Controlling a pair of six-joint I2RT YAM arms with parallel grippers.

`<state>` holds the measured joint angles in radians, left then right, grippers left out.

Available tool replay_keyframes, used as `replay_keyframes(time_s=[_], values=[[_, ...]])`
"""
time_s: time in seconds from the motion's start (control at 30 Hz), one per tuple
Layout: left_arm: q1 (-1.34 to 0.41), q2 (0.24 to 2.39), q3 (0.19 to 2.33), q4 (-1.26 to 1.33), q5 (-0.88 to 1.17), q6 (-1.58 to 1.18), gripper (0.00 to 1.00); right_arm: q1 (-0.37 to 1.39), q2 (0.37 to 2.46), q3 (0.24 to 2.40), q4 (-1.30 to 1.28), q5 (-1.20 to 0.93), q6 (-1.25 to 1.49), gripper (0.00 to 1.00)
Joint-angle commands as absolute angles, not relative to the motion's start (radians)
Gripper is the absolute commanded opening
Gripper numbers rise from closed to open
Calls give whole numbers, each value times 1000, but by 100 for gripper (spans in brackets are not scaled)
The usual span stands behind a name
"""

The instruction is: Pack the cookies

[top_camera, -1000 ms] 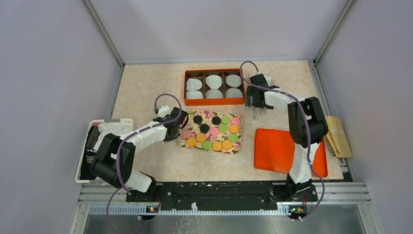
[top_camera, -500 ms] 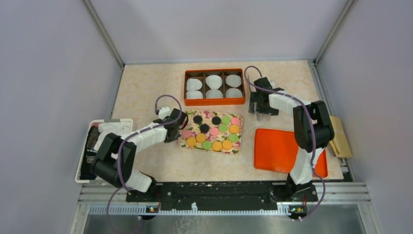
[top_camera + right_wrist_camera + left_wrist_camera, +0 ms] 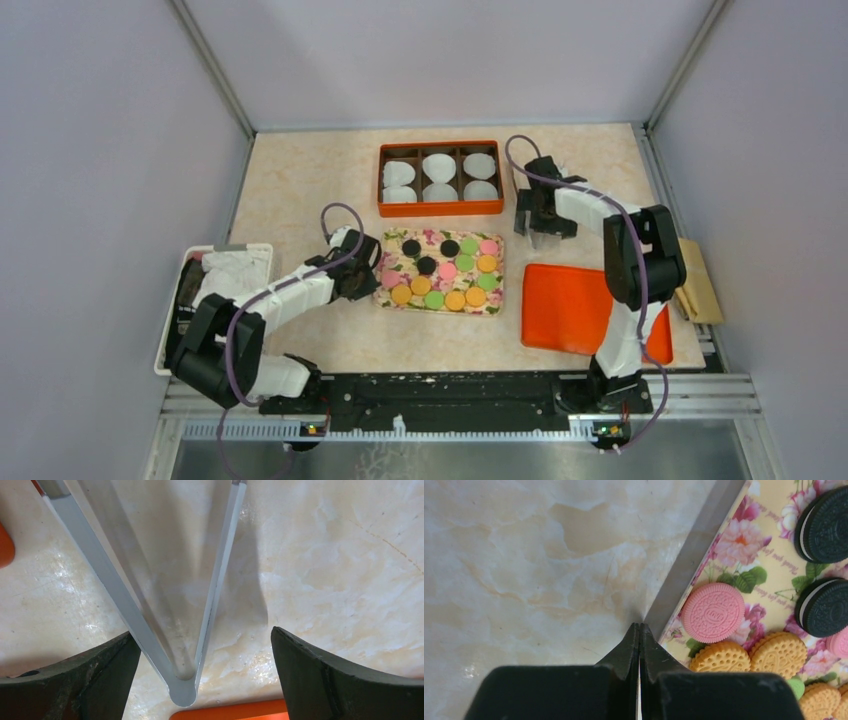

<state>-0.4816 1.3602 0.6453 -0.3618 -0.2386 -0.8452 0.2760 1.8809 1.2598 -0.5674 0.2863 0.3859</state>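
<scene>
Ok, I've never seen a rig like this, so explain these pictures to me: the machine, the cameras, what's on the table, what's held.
The machine is a left arm and a right arm, bolted at the near edge of a table, each ending in a two-finger gripper. The wide picture looks down from above and behind them; the two close-ups come from cameras on the wrists. On it lie a floral tray of round cookies, an orange box holding white paper cups, and a flat orange lid. The left gripper is shut on nothing, its tip at the tray's edge. The right gripper is open, with tongs lying between its fingers, not gripped.
</scene>
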Motion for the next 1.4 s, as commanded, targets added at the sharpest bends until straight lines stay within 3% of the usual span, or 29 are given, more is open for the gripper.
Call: replay_keyframes(time_s=[0.0,0.77,1.03,1.37], values=[[-490,1301,598,-375,-141,-883,0,267,1913,1306,-604,294,363,99],[-491,1265,600,-436,-210,-859,0,255,2124,1488,-633,260,363,97],[-490,1267,599,-437,-216,-851,0,252,2144,1479,-628,234,372,78],[-490,1274,608,-429,-197,-845,0,251,1992,1401,-609,284,359,52]])
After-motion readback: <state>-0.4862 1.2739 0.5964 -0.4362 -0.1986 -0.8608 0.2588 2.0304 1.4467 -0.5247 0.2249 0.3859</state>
